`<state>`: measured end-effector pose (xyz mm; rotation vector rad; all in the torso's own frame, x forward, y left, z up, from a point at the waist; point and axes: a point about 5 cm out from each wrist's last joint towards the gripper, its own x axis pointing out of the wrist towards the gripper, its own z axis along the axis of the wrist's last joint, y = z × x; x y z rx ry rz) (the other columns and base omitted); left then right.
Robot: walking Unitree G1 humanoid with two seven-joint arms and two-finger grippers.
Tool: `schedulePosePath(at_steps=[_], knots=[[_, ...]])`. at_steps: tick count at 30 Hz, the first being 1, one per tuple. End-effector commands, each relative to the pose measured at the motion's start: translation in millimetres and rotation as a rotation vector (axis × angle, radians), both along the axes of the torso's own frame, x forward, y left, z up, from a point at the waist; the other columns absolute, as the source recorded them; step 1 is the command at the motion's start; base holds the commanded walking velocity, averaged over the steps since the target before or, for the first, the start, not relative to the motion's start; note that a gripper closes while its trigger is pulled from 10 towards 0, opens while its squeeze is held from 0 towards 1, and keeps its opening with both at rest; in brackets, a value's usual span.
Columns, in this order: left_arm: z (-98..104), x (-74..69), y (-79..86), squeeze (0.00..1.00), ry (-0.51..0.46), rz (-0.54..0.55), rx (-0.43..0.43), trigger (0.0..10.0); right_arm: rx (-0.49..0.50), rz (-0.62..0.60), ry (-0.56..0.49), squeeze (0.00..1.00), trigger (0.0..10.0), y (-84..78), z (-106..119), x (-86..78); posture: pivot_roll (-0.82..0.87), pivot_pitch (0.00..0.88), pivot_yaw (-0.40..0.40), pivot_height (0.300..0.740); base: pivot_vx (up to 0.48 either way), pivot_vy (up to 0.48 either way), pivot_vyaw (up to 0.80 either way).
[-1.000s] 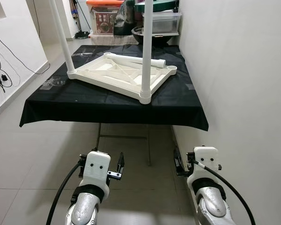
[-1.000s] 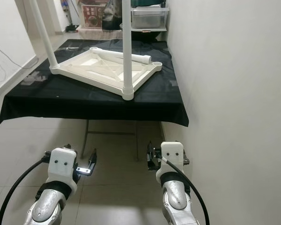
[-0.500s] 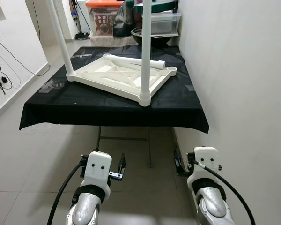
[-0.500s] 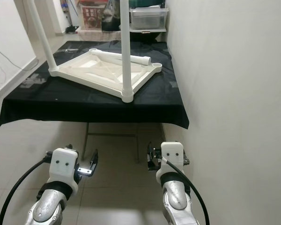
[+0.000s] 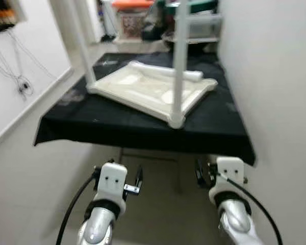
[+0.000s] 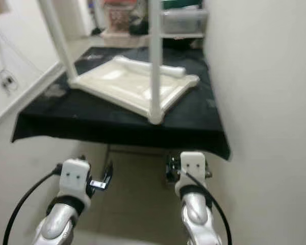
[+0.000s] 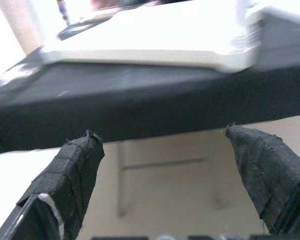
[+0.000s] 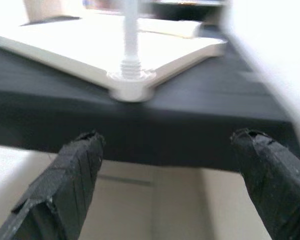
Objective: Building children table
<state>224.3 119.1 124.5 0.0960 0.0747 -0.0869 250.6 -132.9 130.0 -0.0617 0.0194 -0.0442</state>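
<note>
- Since half a second ago your whole head view has swung and gone blurry, so that's camera motion; the parts on the black-draped table (image 5: 143,133) sit in the same layout as before, and both arms are still in front of it.
- The white tabletop (image 5: 153,91) lies upside down on the black cloth, one corner pointing back at you.
- Two white legs stand upright in it: near leg (image 5: 179,61) in the corner closest to you, far-left leg (image 5: 82,41) in the corner at about 10 o'clock from that one.
- A loose leg (image 5: 166,71) lies flat along the tabletop's far edge, at roughly 12 o'clock from the near leg.
- Your left gripper (image 5: 138,181) is at about table height in front of the table's front edge at about 7 o'clock from the near leg, well apart from it. In the left wrist view its fingers (image 7: 65,180) are spread wide with nothing between them, aimed at the cloth's hanging edge.
- Your right gripper (image 5: 200,173) is slightly above table height just in front of the front edge, near 5 o'clock from the near leg and close to the right-hand wall (image 5: 280,102). In the right wrist view its fingers (image 8: 65,185) are also spread wide and empty, with the near leg's socket corner straight ahead.
- Neither gripper touches the table or any part.
- Storage bins (image 5: 135,20) are stacked behind the table, too blurred to detail.
</note>
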Motion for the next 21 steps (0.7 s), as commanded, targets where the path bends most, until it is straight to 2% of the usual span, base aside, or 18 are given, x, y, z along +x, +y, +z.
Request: schedulePosePath(at_steps=[1,13,18,21], knots=[[-0.3,0.3,-4.5,0.00,0.002,-0.012,-0.008,10.0,-0.015,-0.028,0.029,0.00,10.0,-8.3,-6.9,-3.8,0.07,0.053,0.006,0.740,0.300,0.000,0.00],[-1.0,-0.6,-4.9,0.00,0.003,-0.013,-0.011,10.0,-0.017,-0.034,0.028,0.00,10.0,-9.4,-7.6,-4.5,0.06,0.041,0.002,0.740,0.295,0.000,0.00],[-1.5,-1.0,-4.6,0.00,0.003,-0.017,-0.012,10.0,-0.003,-0.141,0.010,0.00,10.0,-21.8,-4.5,-6.2,0.06,0.037,0.004,0.740,0.295,0.000,0.00],[-1.6,-1.2,-4.3,0.00,0.002,-0.018,-0.013,10.0,0.015,-0.162,0.007,0.00,10.0,-24.6,-4.5,-6.9,0.06,0.036,0.008,0.740,0.300,0.000,-0.70]])
